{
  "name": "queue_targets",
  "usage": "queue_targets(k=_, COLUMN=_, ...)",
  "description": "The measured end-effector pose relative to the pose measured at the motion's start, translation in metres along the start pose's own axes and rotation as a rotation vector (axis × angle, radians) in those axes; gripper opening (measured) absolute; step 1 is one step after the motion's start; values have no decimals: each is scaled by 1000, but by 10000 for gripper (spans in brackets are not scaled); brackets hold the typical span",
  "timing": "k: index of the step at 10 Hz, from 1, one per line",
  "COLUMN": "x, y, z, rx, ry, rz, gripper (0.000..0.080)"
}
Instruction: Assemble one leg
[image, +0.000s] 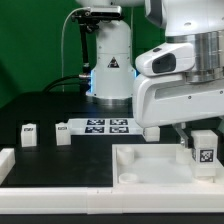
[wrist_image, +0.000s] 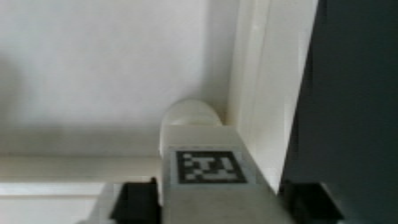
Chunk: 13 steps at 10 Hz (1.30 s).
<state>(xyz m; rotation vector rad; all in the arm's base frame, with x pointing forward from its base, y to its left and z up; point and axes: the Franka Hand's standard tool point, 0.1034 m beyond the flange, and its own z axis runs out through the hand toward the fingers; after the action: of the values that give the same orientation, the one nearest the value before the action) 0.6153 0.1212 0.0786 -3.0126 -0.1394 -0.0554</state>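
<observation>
**Leg Upright Over the White Tray Piece**

Black table (image: 35, 110), dark green wall behind. On the exterior view's right, gripper (image: 204, 148) closing around the leg (image: 206, 155), tag side out. Upright over the big white tray piece (image: 140, 168); touching it or not, hard to tell. In the wrist view, same leg (wrist_image: 208, 150) between two dark fingers (wrist_image: 134, 200), round tip by a raised white edge. Near the marker board (image: 105, 125), a spare leg (image: 28, 133) and a second spare leg (image: 62, 134), standing apart.
</observation>
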Motion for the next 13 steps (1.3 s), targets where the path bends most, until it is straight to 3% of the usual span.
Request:
queue_targets(k=1, x=0, y=3, z=0, rx=-3, ry=0, rz=39, gripper=299)
queue_targets(k=3, x=0, y=4, z=0, rx=0, ry=0, rz=108, gripper=298)
queue_targets(k=8, x=-3, y=-8, z=6, rx=4, ry=30, rz=954, gripper=296)
queue_targets(k=10, x=-1, y=-13, z=7, rx=21, ry=26, rz=1220, gripper=296)
queue_targets(k=12, x=-1, y=-14, z=7, rx=22, ry=25, rz=1290, gripper=296)
queue_targets(k=13, x=-1, y=-14, z=7, rx=20, ry=25, rz=1231, gripper=409)
